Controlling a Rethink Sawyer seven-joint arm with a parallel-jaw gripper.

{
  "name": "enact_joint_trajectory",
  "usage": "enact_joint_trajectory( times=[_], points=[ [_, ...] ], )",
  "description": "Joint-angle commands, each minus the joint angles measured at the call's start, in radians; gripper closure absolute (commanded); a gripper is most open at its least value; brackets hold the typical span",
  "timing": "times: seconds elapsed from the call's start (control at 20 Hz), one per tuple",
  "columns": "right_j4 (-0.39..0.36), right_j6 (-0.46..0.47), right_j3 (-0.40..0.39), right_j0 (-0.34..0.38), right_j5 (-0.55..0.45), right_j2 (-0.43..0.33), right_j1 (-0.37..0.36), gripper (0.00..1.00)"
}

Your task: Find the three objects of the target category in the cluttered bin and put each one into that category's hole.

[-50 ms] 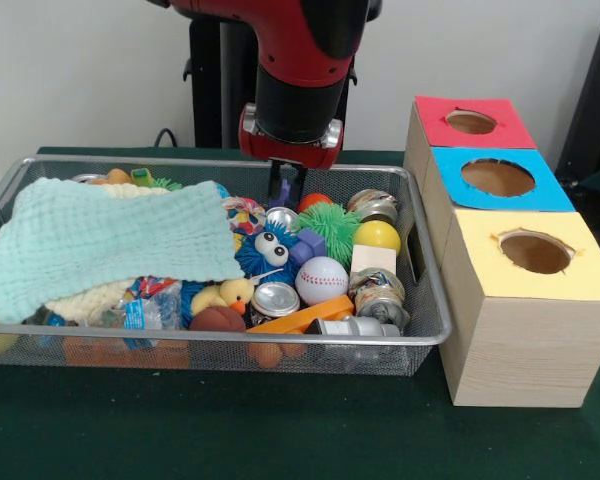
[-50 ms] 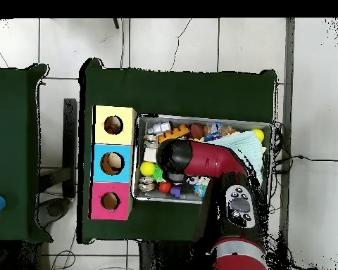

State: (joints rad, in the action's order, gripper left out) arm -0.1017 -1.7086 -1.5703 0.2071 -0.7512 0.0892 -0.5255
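A wire mesh bin (image 1: 425, 300) holds mixed clutter: a baseball (image 1: 322, 280), a yellow ball (image 1: 377, 236), a green spiky ball (image 1: 330, 222), a blue fuzzy toy with eyes (image 1: 268, 252), a rubber duck (image 1: 236, 293), a red ball (image 1: 315, 200) and crushed cans (image 1: 275, 298). My gripper (image 1: 286, 186) hangs low over the back middle of the bin, just behind the blue toy and a can. In the overhead view the arm's wrist (image 2: 173, 158) covers the gripper. Beside the bin stand three boxes with round holes: red (image 1: 470, 122), blue (image 1: 497, 177), yellow (image 1: 535, 252).
A pale green cloth (image 1: 110, 240) covers the bin's left half and hides what lies under it. An orange flat piece (image 1: 300, 320) and a white block (image 1: 373, 260) lie near the front. In the overhead view the boxes (image 2: 112, 163) stand left of the bin (image 2: 207, 118).
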Motion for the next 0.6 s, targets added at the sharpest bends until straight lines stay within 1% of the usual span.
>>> enact_joint_trajectory(
  times=[0.05, 0.2, 0.3, 0.4, 0.6],
  points=[
    [-0.072, -0.052, 0.035, 0.029, 0.015, 0.001, 0.035, 0.0],
    [-0.072, -0.031, 0.038, 0.038, 0.023, -0.015, 0.036, 0.0],
    [-0.074, -0.039, 0.045, 0.028, 0.009, -0.005, 0.031, 0.0],
    [-0.077, -0.045, 0.035, 0.027, 0.014, 0.002, 0.024, 0.0],
    [-0.082, -0.055, 0.035, 0.034, 0.032, 0.0, 0.038, 0.0]
  ],
)
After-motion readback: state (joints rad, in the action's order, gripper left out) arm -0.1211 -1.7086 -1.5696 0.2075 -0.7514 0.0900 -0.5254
